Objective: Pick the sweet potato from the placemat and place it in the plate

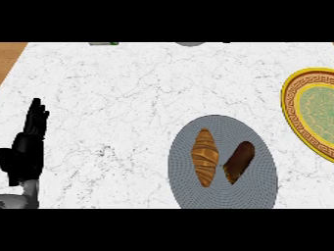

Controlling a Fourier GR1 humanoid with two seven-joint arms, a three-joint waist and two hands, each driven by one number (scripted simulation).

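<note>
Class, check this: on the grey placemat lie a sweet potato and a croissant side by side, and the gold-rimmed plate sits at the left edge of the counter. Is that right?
Not quite. The plate sits at the right edge of the counter, not the left, as the head view shows. The rest holds: the sweet potato and the croissant lie side by side on the grey placemat.

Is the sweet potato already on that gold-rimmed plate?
No. The sweet potato lies on the grey placemat, beside the croissant, apart from the plate.
</note>
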